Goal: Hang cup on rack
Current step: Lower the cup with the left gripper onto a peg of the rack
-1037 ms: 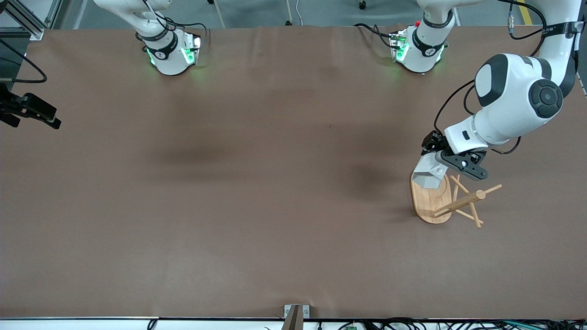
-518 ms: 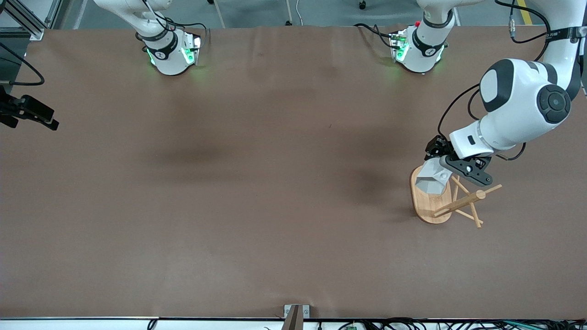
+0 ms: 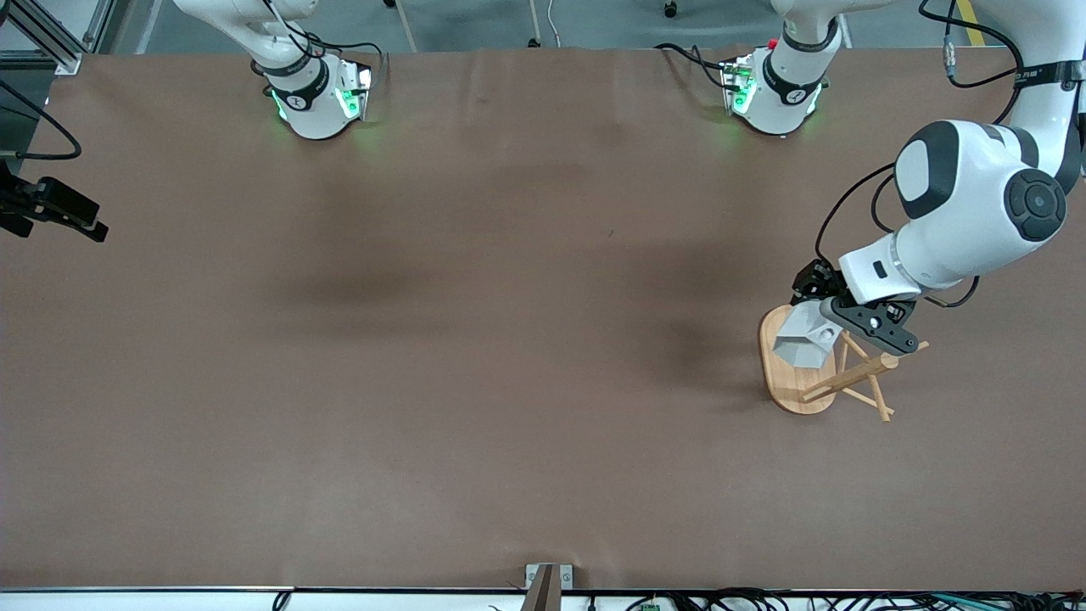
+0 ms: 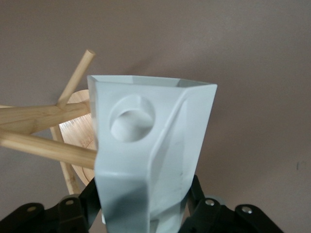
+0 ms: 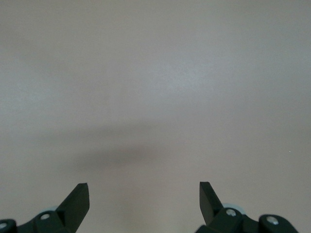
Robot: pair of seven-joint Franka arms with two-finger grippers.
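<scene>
Gripping cup (image 4: 146, 160) over rack (image 3: 797, 386), left tool (image 3: 827, 318), handle hole peg-ward

A matt white finish with smooth, flat facets is shown by the cup (image 4: 150, 145), clamped in the left claw (image 3: 836, 312) of matt black plastic. Beside the claw, the rack (image 3: 840, 373) is seen in pale, smooth wood. Under the spread right claw (image 5: 144, 201), the table (image 3: 475, 339) is covered in matt brown sheet.
</scene>
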